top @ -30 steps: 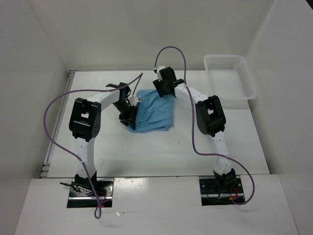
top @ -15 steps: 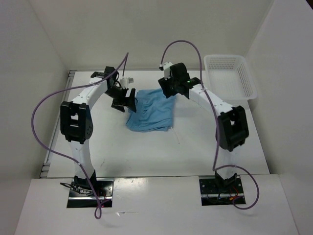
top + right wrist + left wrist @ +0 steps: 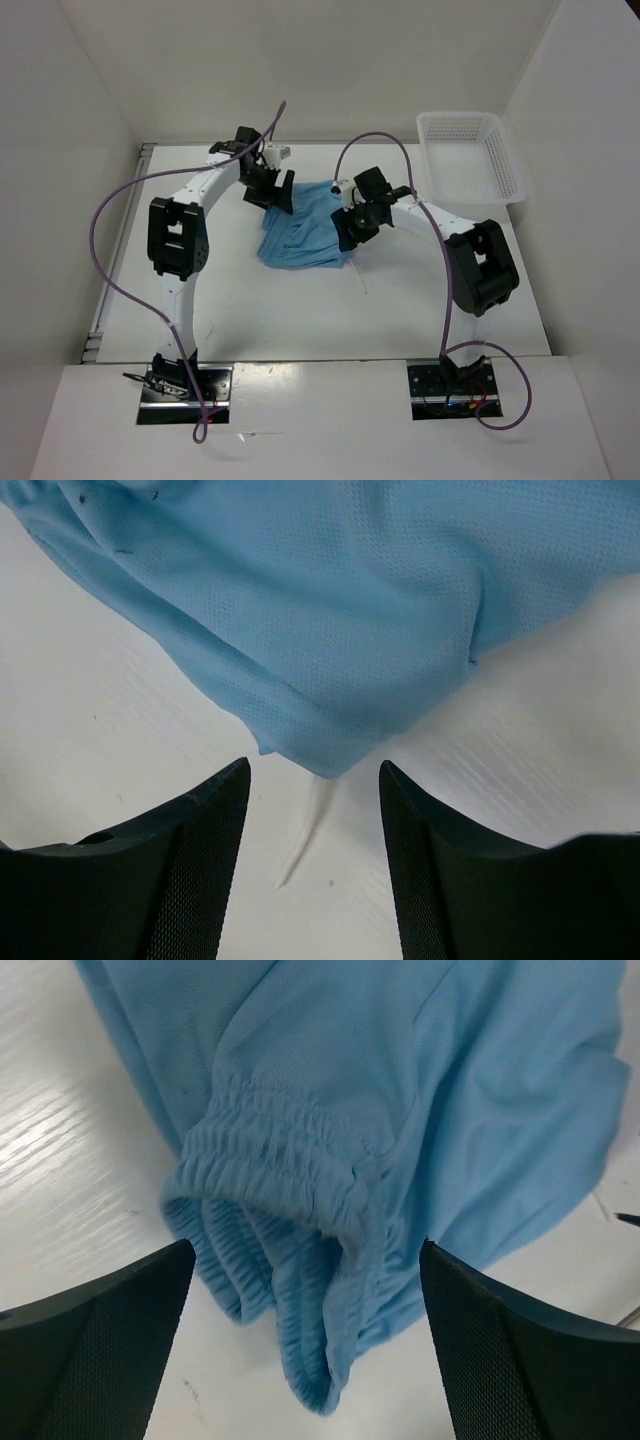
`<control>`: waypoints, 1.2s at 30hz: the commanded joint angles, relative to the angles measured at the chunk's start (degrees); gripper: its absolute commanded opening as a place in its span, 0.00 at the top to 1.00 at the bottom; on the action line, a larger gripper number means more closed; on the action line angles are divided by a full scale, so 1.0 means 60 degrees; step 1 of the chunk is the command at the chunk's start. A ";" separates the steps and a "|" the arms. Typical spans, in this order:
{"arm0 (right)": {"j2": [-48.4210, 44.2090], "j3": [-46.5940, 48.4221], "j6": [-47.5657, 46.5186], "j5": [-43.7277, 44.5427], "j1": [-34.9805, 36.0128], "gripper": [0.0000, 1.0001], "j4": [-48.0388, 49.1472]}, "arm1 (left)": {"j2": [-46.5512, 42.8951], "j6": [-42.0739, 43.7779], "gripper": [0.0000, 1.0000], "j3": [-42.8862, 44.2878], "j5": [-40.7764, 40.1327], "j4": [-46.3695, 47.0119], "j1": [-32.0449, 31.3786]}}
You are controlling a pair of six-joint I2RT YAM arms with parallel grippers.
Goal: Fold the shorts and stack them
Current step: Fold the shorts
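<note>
The light blue shorts lie folded in a rough square at the table's middle. In the left wrist view their gathered waistband bulges toward me, between the fingers. My left gripper hovers at the far left corner of the shorts, open wide, pinching nothing. My right gripper is over the right edge, open, with a corner of the shorts and the white drawstring lying on the table between its fingers.
A white mesh basket stands at the back right of the white table. Purple cables loop over both arms. Walls close the table in on three sides.
My left gripper opened and swung from the left edge of the shorts to their far left corner. My right arm came down from the far edge to the right edge.
</note>
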 commanded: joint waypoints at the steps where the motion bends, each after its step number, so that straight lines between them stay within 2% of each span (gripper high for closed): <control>1: -0.0056 -0.0097 0.0224 -0.0457 -0.0202 0.40 0.0227 | 0.0391 0.0046 0.00 0.0488 -0.0270 0.0355 -0.0260; 5: 0.0046 -0.0360 0.0415 -0.0457 -0.0290 0.40 0.0548 | 0.0626 0.0046 0.00 0.0489 -0.0299 0.0355 -0.0349; 7: 0.0149 -0.0463 0.0415 -0.0457 -0.0290 0.39 0.0636 | 0.0626 0.0046 0.04 0.0329 -0.0299 0.0355 -0.0437; 8: 0.0236 -0.0580 0.0502 -0.0457 -0.0290 0.37 0.0637 | 0.0713 0.0046 0.07 0.0241 -0.0401 0.0355 -0.0437; 9: 0.0237 -0.0581 0.0503 -0.0370 -0.0290 0.35 0.0739 | 0.0714 0.0046 0.17 0.0240 -0.0402 0.0355 -0.0437; 11: 0.0354 -0.0829 0.0650 -0.0370 -0.0290 0.30 0.0841 | 0.0802 0.0046 0.27 0.0152 -0.0402 0.0442 -0.0321; 13: 0.0486 -0.0830 0.0766 -0.0559 -0.0290 0.30 0.0987 | 0.0802 0.0046 0.39 0.0356 -0.0109 0.0443 -0.0218; 16: 0.0749 -0.0582 0.1102 -0.0793 -0.0290 0.33 0.1310 | 0.0890 0.0046 0.50 0.0575 0.0095 0.0443 -0.0130; 17: 0.0880 -0.0581 0.1104 -0.0794 -0.0290 0.37 0.1311 | 0.0890 0.0046 0.59 0.0664 0.0096 0.0443 -0.0043; 18: 0.0997 -0.0436 0.1205 -0.0794 -0.0290 0.38 0.1427 | 0.0890 0.0046 0.64 0.0665 0.0184 0.0443 -0.0042; 22: 0.1218 -0.0215 0.1294 -0.0692 -0.0378 0.51 0.1516 | 0.0890 0.0046 0.77 0.0753 0.0375 0.0530 0.0046; 24: 0.1306 -0.0127 0.1294 -0.0589 -0.0378 0.68 0.1619 | 0.0890 0.0046 0.83 0.0870 0.0608 0.0531 0.0148; 26: 0.1306 -0.0127 0.1397 -0.0472 -0.0378 0.81 0.1619 | 0.0890 0.0046 0.85 0.0958 0.0696 0.0531 0.0149; 27: 0.1306 -0.0127 0.1397 -0.0356 -0.0378 0.94 0.1619 | 0.0890 0.0046 0.85 0.1190 0.0697 0.0531 0.0265; 28: 0.1306 -0.0127 0.1397 -0.0355 -0.0378 0.99 0.1619 | 0.0991 0.0046 0.85 0.1279 0.0697 0.0618 0.0353; 36: 0.1028 -0.0552 0.1221 -0.0194 -0.0466 1.00 0.1619 | 0.1679 0.0046 0.83 0.2172 0.0214 0.0721 0.0852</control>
